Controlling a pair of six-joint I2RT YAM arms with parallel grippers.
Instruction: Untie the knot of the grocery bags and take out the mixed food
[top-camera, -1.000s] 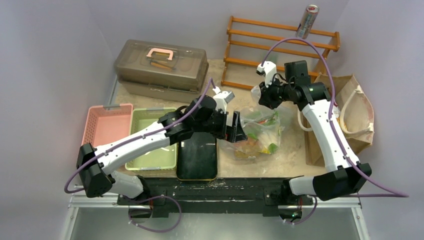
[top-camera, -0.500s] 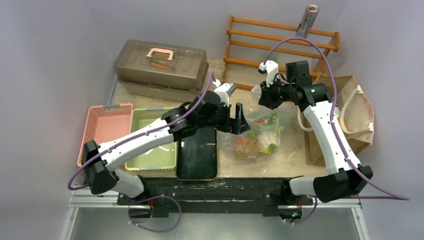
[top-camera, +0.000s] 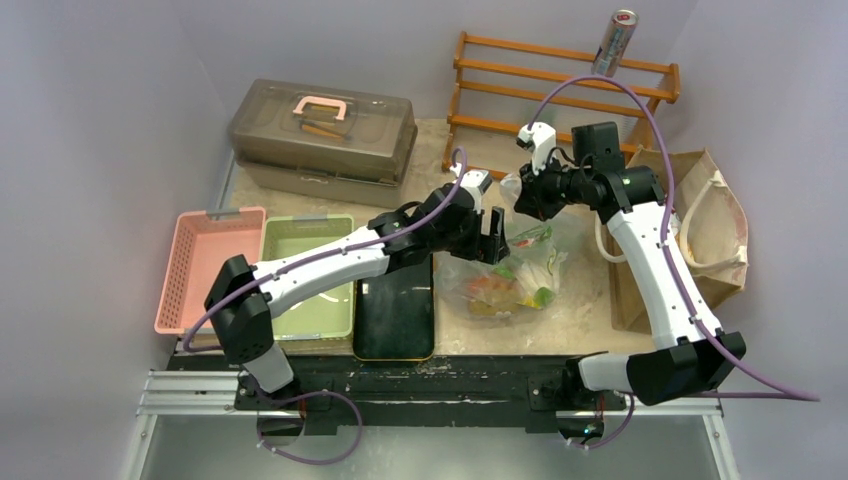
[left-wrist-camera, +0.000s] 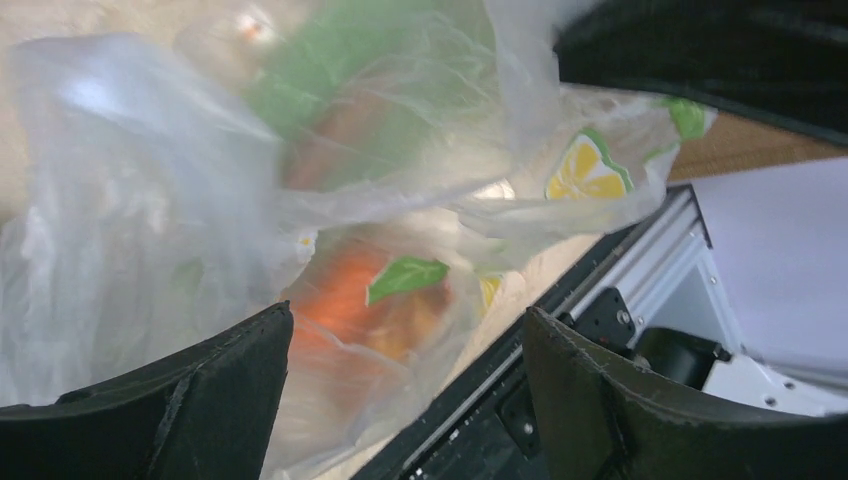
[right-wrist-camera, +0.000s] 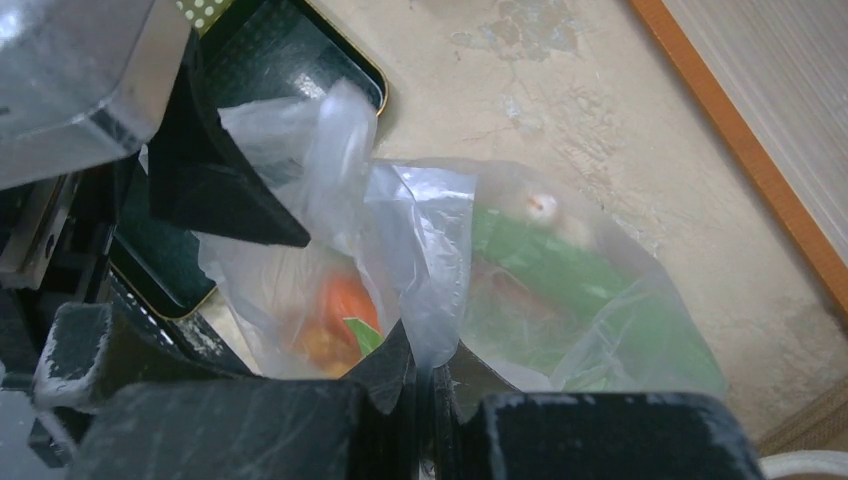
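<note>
- A grey-brown lidded case (top-camera: 320, 130) with a pink handle sits at the upper left of the frame.
- A wooden rack (top-camera: 560, 75) stands at the top centre against the back wall.
- A silver drink can (top-camera: 614, 43) stands on the rack's top rail, at its right end.
- A pink basket (top-camera: 215, 255) lies at the left.
- A green basket (top-camera: 300, 322) lies just beside it on the right.
- A black tray (top-camera: 393, 320) lies at the lower centre, next to the green basket.
</note>
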